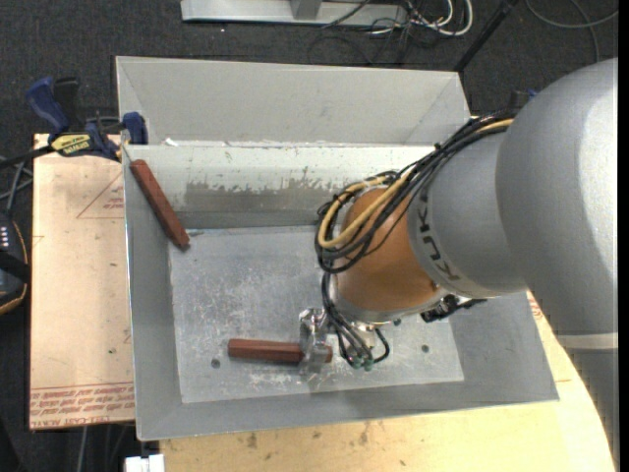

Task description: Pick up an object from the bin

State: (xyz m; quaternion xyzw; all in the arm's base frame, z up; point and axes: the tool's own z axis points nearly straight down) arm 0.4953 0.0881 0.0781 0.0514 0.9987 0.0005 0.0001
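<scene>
Reddish-brown sticks are the two things I see in the grey metal bin point(147, 342). At the far left, the leaning stick point(159, 203) rests against the sloped wall in the back corner, upper end towards the rim and lower end near the floor. I judge the slope keeps it there, and it would be awkward to reach. More to the middle, near the front wall, the flat stick point(260, 349) lies on the bin floor, long and narrow with straight edges, pointing left to right. Its right end goes into the gripper point(316, 350). The fingers point(313, 324) stand on both sides of this end and, as far as I can judge, are closed on it. I think gripping the end gives only a weak hold, so the stick may tilt when lifted. Further right, the orange cover point(378, 264) and the big grey arm point(550, 205) hang over the bin.
</scene>
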